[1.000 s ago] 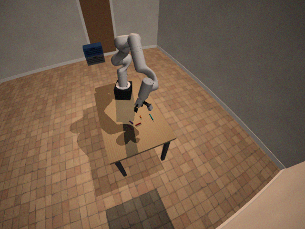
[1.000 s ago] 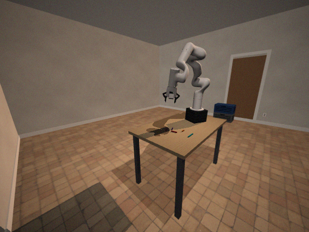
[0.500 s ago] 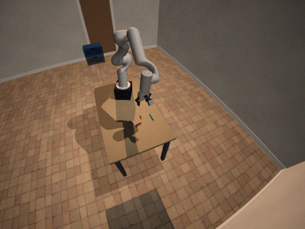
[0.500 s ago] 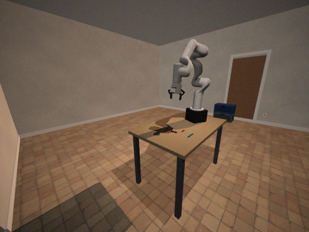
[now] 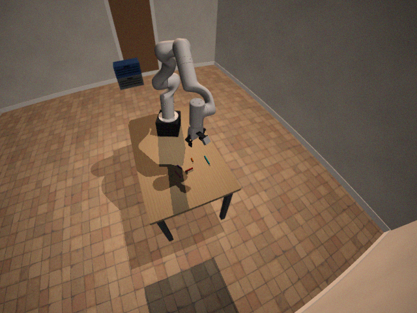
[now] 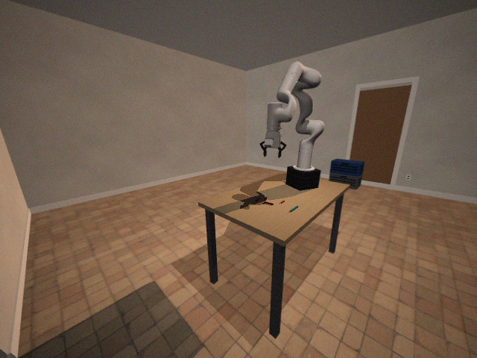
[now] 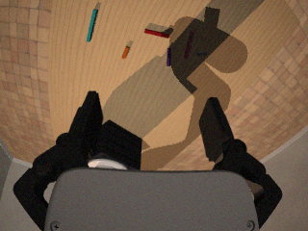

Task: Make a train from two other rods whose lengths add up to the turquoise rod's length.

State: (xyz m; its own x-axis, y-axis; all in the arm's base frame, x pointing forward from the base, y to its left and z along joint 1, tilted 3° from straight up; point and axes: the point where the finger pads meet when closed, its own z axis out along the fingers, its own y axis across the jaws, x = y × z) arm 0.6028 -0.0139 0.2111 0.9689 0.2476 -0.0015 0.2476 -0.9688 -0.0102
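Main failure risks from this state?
1. Two rods lie in the arm's shadow, so their colours may be misread.
2. The purple rod lies near the red rod; the open end effector might nudge one while grasping the other.

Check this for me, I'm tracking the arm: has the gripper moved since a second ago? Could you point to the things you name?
Yes: in the exterior view, the gripper (image 5: 197,143) (image 6: 272,155) (image 7: 152,106) has shifted right, nearer the black base block (image 5: 168,130) (image 6: 298,181) (image 7: 122,145).
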